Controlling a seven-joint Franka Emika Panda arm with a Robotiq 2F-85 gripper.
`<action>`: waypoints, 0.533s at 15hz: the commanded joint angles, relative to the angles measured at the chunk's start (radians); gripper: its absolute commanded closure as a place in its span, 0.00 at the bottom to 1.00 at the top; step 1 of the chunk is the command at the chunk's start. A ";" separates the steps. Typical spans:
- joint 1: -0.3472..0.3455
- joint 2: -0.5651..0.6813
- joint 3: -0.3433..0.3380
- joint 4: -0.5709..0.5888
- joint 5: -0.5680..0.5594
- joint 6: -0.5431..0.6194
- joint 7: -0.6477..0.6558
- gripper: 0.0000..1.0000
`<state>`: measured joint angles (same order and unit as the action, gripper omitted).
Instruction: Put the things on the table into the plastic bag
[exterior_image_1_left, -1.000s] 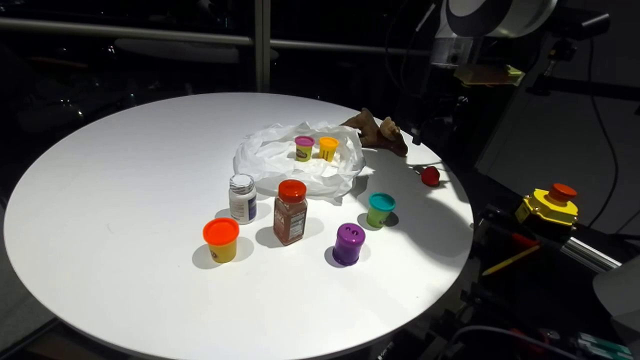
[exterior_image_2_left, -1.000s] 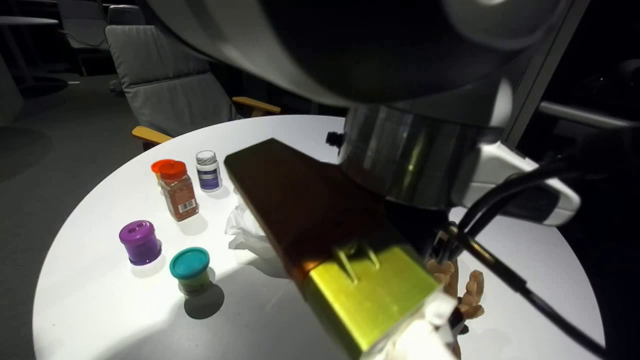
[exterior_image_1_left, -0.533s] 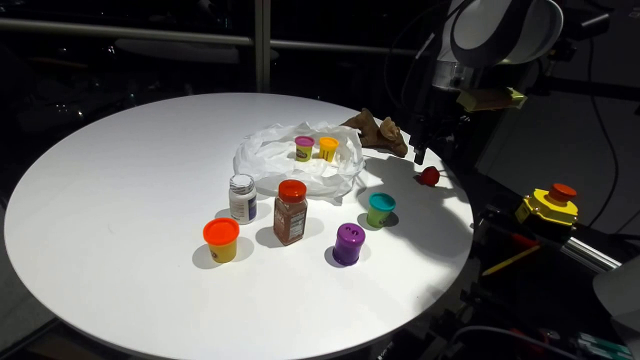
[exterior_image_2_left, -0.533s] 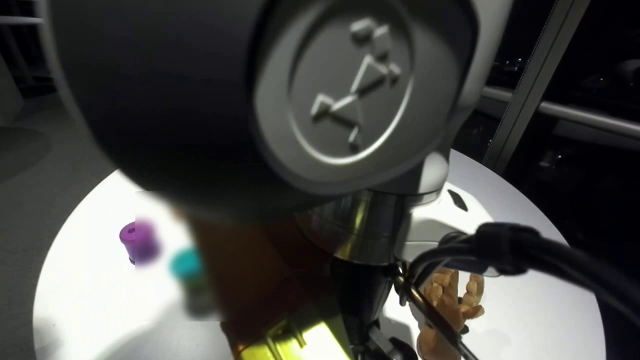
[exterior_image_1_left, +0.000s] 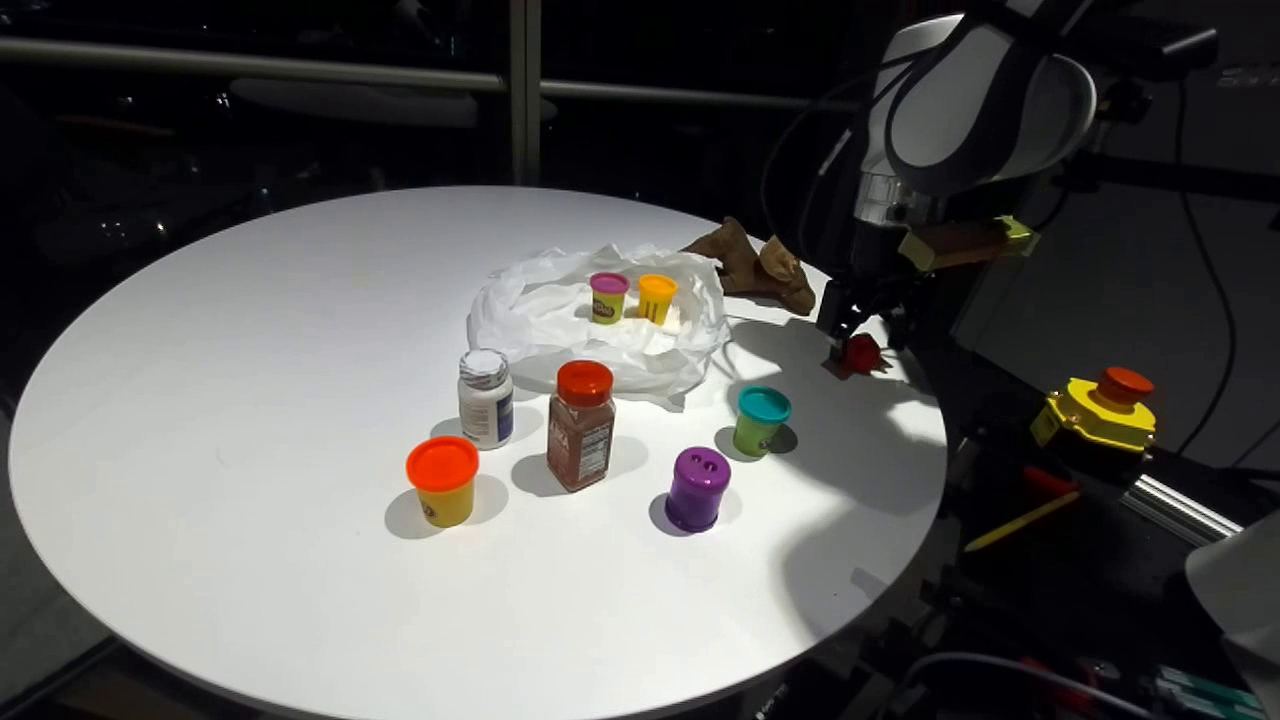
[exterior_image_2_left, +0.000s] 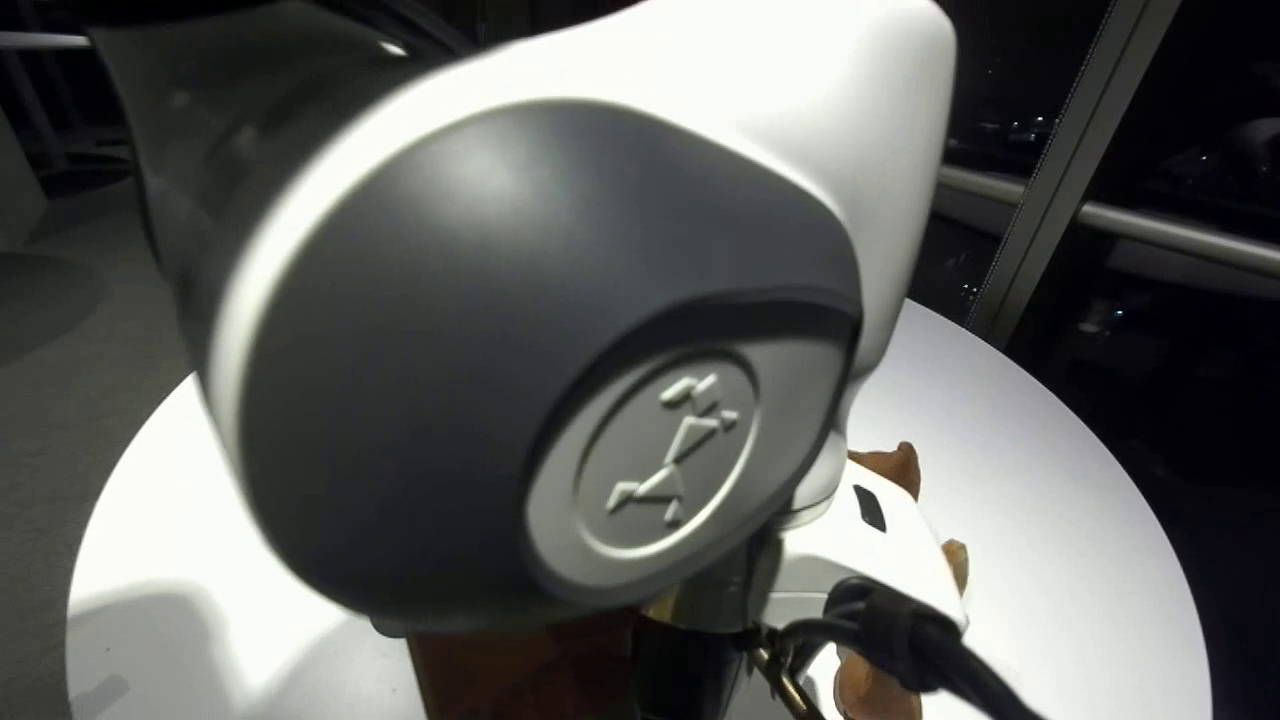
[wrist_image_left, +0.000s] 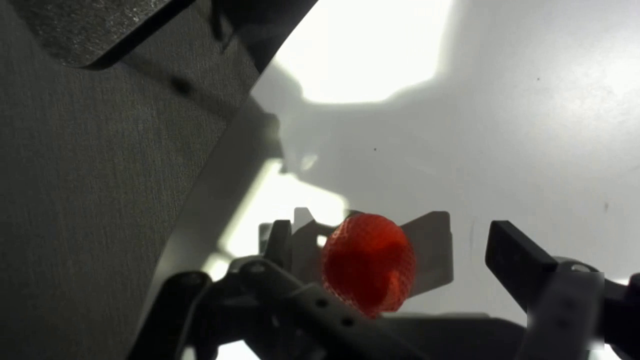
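My gripper (wrist_image_left: 392, 242) is open, its fingers on either side of a red bit (wrist_image_left: 370, 262) without gripping it, nearer the left finger in the wrist view. In an exterior view the plastic bag (exterior_image_1_left: 510, 310) lies spread on the white table (exterior_image_1_left: 250, 350), holding a magenta-lidded tub (exterior_image_1_left: 608, 298) and a yellow tub (exterior_image_1_left: 656, 298). In front of it stand the white bottle (exterior_image_1_left: 486, 405), red-capped jar (exterior_image_1_left: 580, 435), orange cup (exterior_image_1_left: 443, 482), purple bit (exterior_image_1_left: 697, 490) and green bit (exterior_image_1_left: 762, 422). The brown plush toy (exterior_image_1_left: 735, 258) lies behind the bag, partly covered by the arm (exterior_image_2_left: 520, 350) in an exterior view.
The table's edge (wrist_image_left: 200, 185) runs close to the red bit. Beyond the table on that side sits a yellow-and-red device (exterior_image_1_left: 1095, 415). The plush toy is close to the arm, on the far side of the gripper.
The gripper has come down from above the table's edge to around the red bit, staying open. The arm now covers more of an exterior view. The table's objects have not moved.
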<state>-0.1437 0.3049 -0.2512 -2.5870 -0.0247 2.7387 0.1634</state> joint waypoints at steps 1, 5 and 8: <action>0.017 0.015 -0.026 0.018 -0.016 0.025 0.047 0.26; 0.023 0.015 -0.051 0.028 -0.020 0.044 0.077 0.58; 0.030 0.002 -0.063 0.028 -0.026 0.021 0.090 0.77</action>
<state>-0.1356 0.3166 -0.2882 -2.5650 -0.0247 2.7625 0.2173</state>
